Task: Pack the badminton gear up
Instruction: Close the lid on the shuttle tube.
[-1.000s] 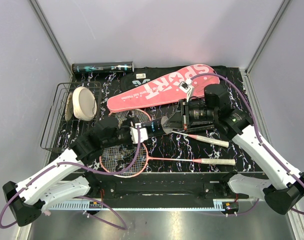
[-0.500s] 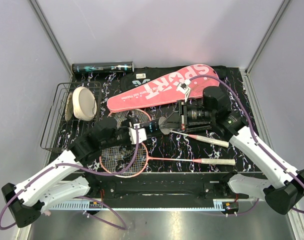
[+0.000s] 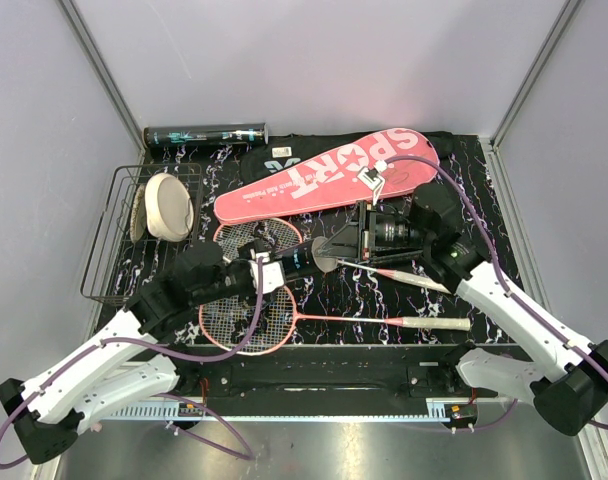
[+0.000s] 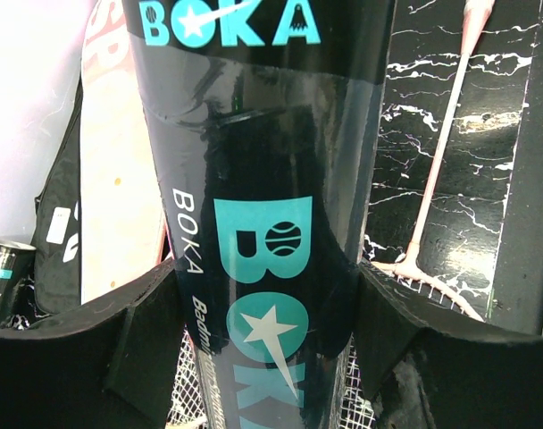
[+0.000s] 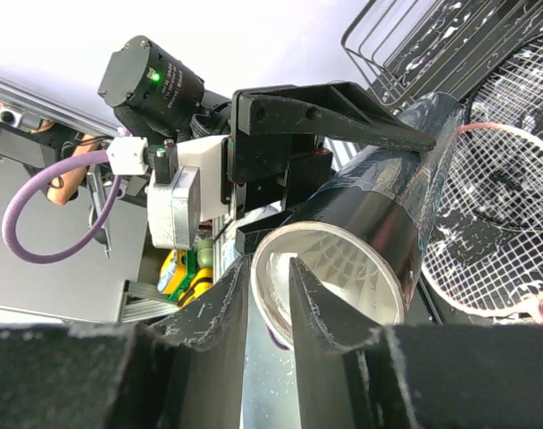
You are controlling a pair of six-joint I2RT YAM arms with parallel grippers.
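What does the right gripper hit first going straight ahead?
The open mouth of the dark tube, right at the jaws of the right gripper, rim seemingly between them. The left gripper holds that tube.

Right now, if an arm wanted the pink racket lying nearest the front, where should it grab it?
Probably by its white handle, coming straight down with a finger on either side. The front racket lies flat. The handle is its thickest part and lies clear on the right, while the head sits partly under the left arm.
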